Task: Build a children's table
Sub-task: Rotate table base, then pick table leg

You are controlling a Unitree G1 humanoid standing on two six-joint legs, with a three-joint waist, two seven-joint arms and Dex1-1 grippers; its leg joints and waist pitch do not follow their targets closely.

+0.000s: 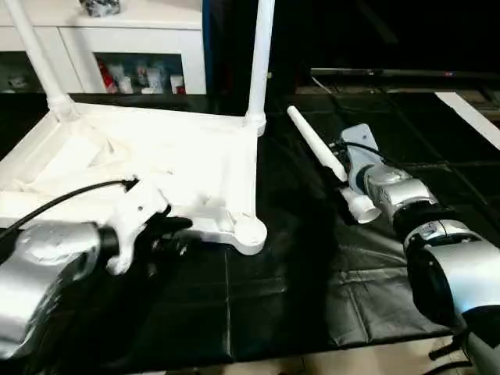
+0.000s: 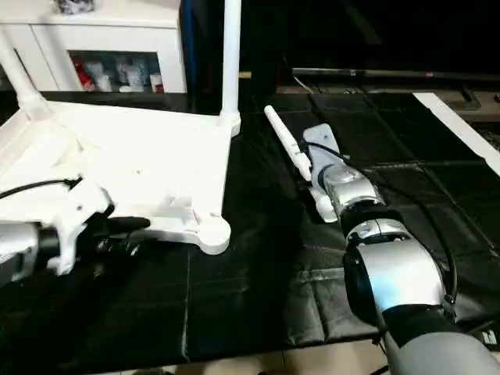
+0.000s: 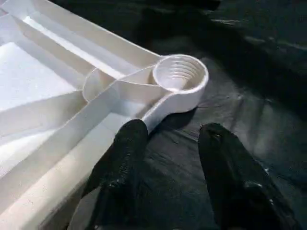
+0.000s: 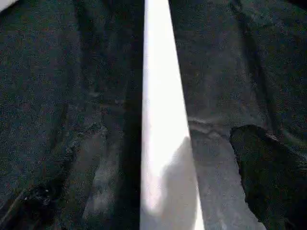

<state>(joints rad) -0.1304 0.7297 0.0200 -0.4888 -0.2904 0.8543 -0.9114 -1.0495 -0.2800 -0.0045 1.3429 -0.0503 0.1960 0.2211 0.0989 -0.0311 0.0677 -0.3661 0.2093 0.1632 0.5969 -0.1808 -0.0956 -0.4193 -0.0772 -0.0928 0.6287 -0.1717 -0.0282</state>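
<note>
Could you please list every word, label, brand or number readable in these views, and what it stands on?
No text can be read.
Items behind the cabinet's glass doors: colourful packaging, any print too small and blurred.
Tabletop, legs, black cloth: no markings visible.

No readable text from my seat.
I find no legible label, brand, number or sign on anything in front of me.

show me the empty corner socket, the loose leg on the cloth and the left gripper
empty corner socket (image 3: pixel 180 73), left wrist view, its threaded opening
loose leg (image 1: pixel 316 144), left eye view, middle of its shaft
left gripper (image 3: pixel 170 136), left wrist view, midway between its fingertips
</note>
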